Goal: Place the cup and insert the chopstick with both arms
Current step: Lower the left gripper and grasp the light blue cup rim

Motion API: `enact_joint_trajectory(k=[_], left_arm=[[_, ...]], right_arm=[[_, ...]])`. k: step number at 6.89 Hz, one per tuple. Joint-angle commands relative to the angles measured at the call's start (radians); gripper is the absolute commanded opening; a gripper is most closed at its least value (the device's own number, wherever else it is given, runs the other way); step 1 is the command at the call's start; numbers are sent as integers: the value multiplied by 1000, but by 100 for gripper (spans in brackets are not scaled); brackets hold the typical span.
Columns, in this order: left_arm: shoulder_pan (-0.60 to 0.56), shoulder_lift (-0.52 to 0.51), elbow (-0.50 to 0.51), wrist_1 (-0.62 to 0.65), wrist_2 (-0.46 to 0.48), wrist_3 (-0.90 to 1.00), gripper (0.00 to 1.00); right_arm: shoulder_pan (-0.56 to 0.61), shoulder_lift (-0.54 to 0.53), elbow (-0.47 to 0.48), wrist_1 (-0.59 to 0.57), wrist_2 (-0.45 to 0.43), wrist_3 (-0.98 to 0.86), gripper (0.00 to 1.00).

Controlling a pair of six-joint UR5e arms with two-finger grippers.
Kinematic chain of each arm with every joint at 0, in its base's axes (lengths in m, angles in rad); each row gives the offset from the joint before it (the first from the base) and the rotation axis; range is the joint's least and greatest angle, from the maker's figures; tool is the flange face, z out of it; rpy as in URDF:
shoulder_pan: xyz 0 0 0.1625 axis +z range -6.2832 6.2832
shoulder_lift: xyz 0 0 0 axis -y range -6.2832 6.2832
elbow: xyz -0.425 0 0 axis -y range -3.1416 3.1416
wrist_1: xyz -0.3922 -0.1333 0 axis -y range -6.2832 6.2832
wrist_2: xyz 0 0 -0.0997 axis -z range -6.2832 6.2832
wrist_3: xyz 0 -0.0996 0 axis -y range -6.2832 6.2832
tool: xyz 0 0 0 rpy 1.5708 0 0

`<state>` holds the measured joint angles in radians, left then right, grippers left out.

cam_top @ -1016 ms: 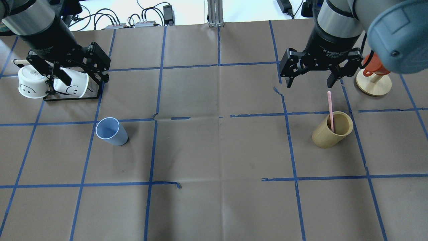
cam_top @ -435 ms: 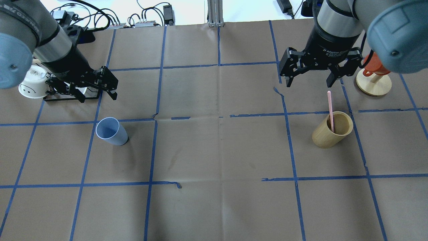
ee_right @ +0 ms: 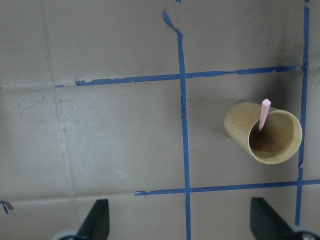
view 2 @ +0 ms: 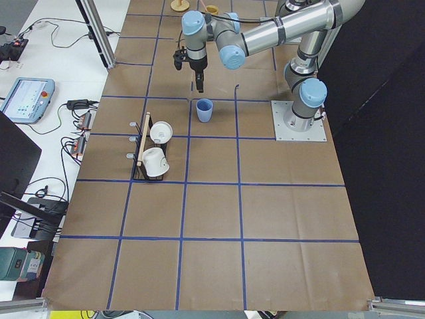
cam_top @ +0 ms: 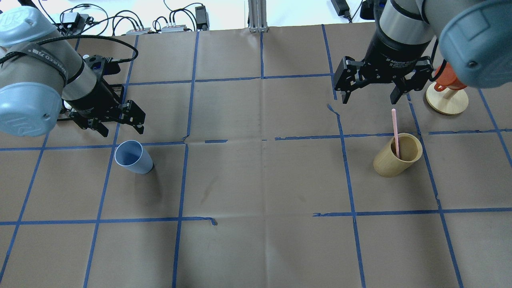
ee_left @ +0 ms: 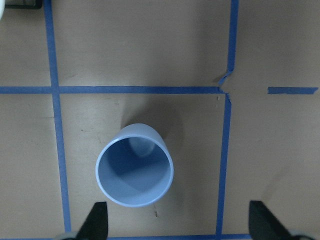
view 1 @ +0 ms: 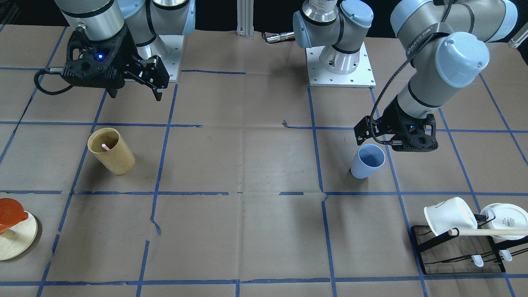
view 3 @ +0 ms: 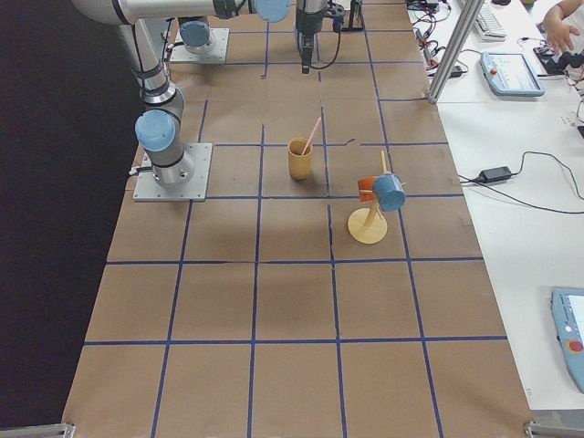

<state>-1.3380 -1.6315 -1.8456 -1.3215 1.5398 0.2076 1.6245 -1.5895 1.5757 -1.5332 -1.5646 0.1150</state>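
The light-blue cup (cam_top: pixel 133 157) stands upright on the left part of the table; it also shows in the front view (view 1: pixel 368 161) and the left wrist view (ee_left: pixel 134 172). My left gripper (cam_top: pixel 120 127) is open and empty, hovering just beyond the cup and above it. One pale-pink chopstick (cam_top: pixel 395 128) leans inside the tan wooden cup (cam_top: pixel 398 157) on the right; it also shows in the right wrist view (ee_right: pixel 263 114). My right gripper (cam_top: pixel 370 98) is open and empty, high above the table behind the wooden cup.
A black rack (view 1: pixel 458 243) with white mugs and a long wooden rod stands at the table's left edge. A round wooden stand (cam_top: pixel 447 100) with an orange cup is at the far right. Blue tape lines grid the brown paper.
My left arm has swung from over the mug rack toward the blue cup and lowered near it. The right arm has barely moved. Both grippers stay open.
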Motion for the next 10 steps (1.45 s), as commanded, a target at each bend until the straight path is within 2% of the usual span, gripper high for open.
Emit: enact_joint_trajectory(k=[1,2,4,8,10], left_arm=[[63,-1,-24,15,2,45,99],[77,-11,-40,51,2,53,99],[106,-37,-70,71,71,94,99],[102,-131,-80,90,62,87,98],[100,-145,-81,87,63,88,81]], right_arm=[[0,2,1,-1,-2,0,100],[0,2,1,-1,-2,0,100],[0,2,1,-1,0,0,100],[0,5,6,-1,3,0,100],[0,6,7,-1,5,0,100]])
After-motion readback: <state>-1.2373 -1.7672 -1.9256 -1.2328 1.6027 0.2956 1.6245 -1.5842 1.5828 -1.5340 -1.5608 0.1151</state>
